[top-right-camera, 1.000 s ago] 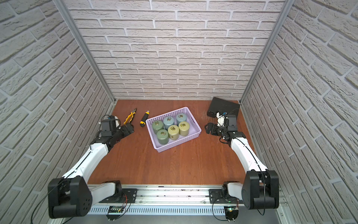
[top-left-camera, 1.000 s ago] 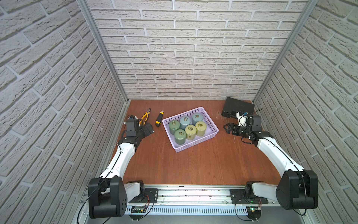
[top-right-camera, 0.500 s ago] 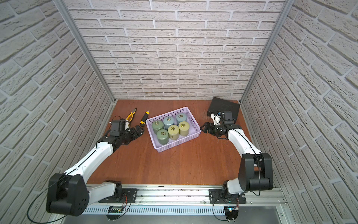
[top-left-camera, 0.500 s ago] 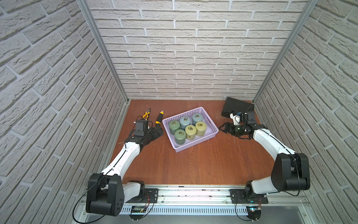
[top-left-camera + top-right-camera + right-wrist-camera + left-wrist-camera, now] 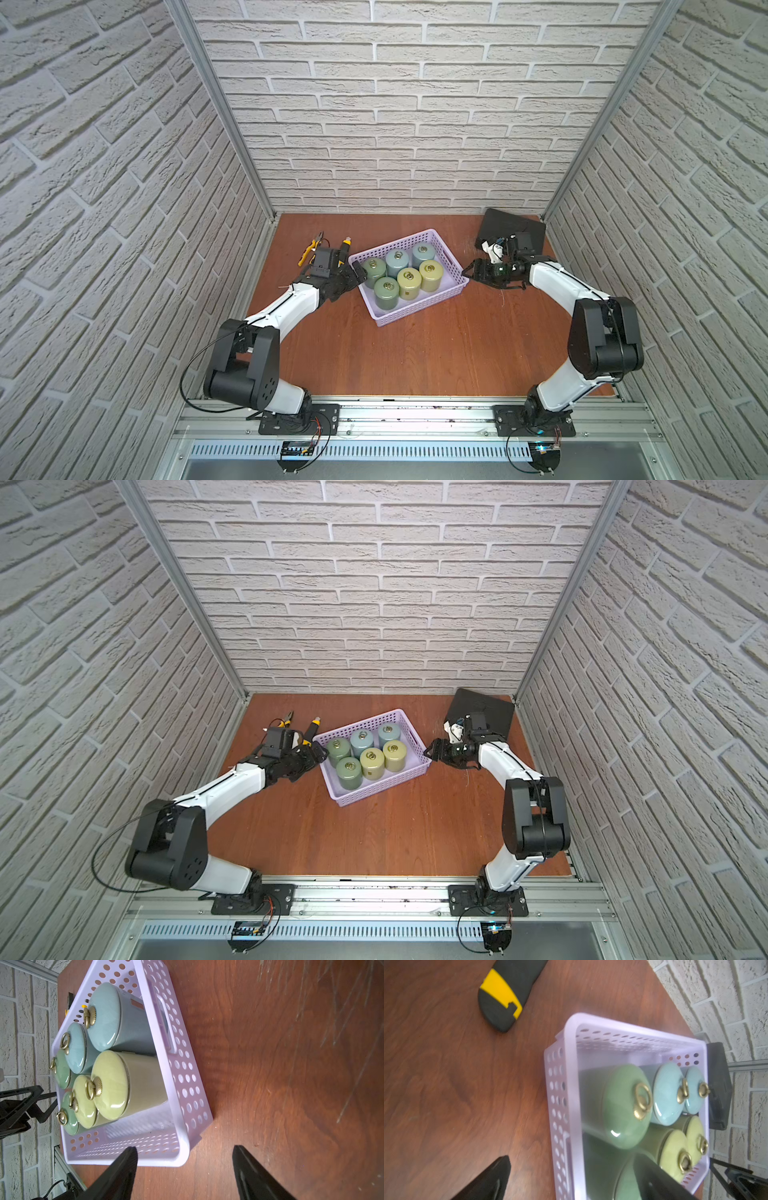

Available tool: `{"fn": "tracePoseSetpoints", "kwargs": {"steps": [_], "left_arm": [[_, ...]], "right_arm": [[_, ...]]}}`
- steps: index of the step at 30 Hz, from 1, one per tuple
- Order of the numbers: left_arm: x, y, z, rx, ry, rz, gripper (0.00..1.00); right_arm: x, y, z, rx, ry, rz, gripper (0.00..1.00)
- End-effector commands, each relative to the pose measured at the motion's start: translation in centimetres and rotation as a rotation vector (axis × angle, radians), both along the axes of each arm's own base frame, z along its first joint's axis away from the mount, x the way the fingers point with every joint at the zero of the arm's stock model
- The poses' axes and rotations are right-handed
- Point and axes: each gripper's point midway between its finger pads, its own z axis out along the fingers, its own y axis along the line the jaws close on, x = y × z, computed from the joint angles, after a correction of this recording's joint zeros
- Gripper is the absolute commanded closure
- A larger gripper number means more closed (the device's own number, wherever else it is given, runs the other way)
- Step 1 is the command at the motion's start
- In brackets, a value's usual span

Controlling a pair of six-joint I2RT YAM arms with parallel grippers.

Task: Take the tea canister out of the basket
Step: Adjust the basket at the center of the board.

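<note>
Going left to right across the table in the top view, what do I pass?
Yellow pliers → left hand → lavender basket → right hand → black case.

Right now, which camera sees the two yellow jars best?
The right wrist view: the yellow jars look big, lids and sides clear. The left wrist view has them partly behind green jars; both top views show them small, from above.

Six glazed, ring-lidded canisters [image 5: 618, 1105] stand in the lavender perforated plastic basket [image 5: 562, 1105]; the left gripper [image 5: 571, 1159] spreads its black fingers [image 5: 492, 1178] astride one wall.
</note>
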Motion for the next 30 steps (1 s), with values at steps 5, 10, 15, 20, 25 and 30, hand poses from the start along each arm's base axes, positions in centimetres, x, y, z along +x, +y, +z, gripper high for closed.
{"fn": "tracePoseSetpoints", "kwargs": {"steps": [5,10,15,20,25,30], "left_arm": [[2.7,-1.3,0.7,-0.047,-0.042,-0.006,0.02],[4.1,-2.1,1.4,-0.072,-0.067,-0.022,0.06],[5.1,-2.6,2.2,-0.090,-0.095,-0.033,0.13],[5.8,-3.1,2.6,-0.109,-0.112,-0.048,0.17],[6.5,-3.6,2.9,-0.123,-0.126,-0.065,0.22],[7.6,-4.1,3.6,-0.136,-0.144,-0.078,0.24]], "right_arm": [[1.2,1.2,0.6,0.008,-0.022,0.039,0.23],[1.7,1.7,0.6,0.012,-0.021,0.045,0.26],[1.8,1.8,0.5,0.015,-0.015,0.041,0.30],[1.8,1.9,0.3,0.020,-0.009,0.040,0.33],[1.8,2.0,-0.1,0.025,0.004,0.035,0.36],[1.7,1.9,-0.4,0.014,0.013,0.032,0.39]]}}
